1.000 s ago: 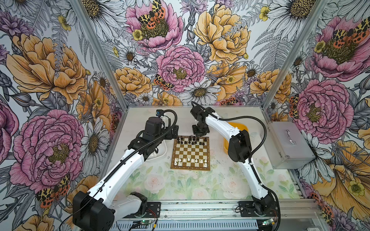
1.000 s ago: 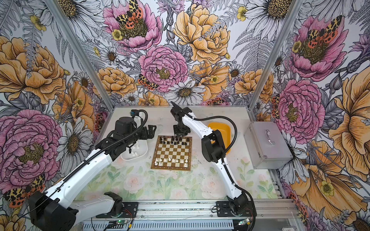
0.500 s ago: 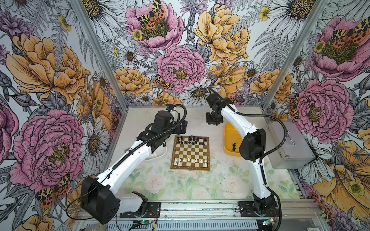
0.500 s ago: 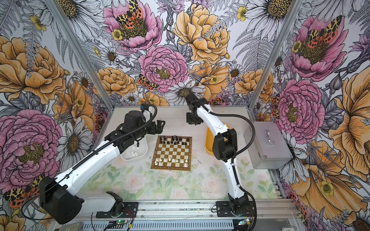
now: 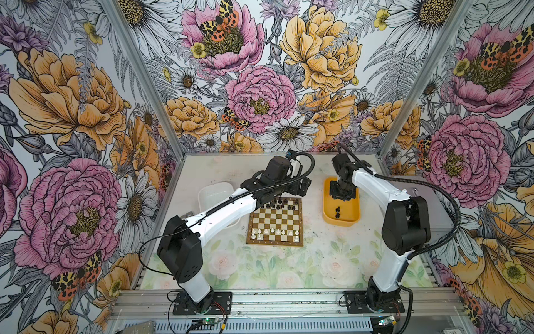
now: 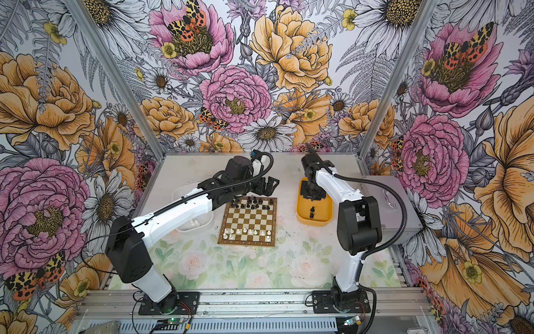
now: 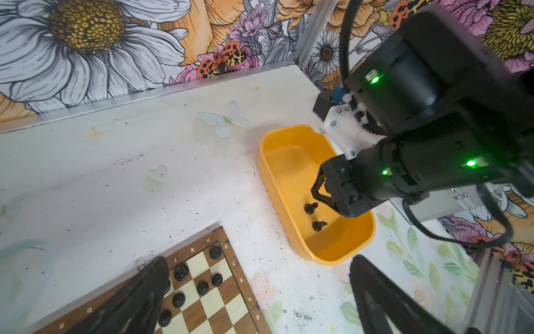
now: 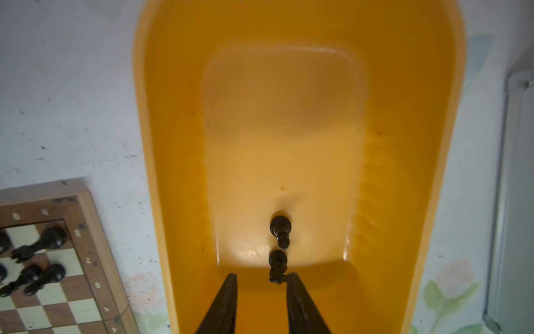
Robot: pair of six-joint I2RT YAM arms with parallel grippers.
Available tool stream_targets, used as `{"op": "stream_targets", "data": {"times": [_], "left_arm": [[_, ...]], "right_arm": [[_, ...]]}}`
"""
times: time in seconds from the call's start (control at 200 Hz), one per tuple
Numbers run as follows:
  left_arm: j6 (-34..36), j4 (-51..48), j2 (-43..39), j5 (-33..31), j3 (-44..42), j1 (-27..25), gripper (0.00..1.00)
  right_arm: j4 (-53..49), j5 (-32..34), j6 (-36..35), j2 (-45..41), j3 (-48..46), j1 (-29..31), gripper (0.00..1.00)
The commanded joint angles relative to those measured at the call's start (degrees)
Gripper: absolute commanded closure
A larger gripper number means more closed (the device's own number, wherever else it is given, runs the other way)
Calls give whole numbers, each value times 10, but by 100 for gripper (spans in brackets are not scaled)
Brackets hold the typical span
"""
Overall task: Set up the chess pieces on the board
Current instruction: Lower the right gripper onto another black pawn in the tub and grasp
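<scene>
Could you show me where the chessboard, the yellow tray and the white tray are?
the board (image 5: 276,221): in a top view, on the bare squares at its centre.
yellow tray (image 8: 289,101): right wrist view, on its bare floor.
white tray (image 5: 214,193): in a top view, on the uncovered part of its floor.

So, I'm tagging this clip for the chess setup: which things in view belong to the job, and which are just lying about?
Part of the job: the board; black pieces and white pieces on it; two black pieces lying in the yellow tray; spare white pieces in the white tray.
Just lying about: grey metal case; butterfly sticker; heart sticker.
</scene>
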Motion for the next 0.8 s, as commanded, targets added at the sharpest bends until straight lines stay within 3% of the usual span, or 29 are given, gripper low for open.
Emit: {"op": "stream_targets", "data": {"times": [0.0,0.796], "left_arm": [[1,14,9,20,26,-10,1],[0,-5,0,-12,25,-15,1]], "right_arm": [[64,-11,12,-31,-38,-13,69],[94,-38,-4,-10,-78,-35,73]]}}
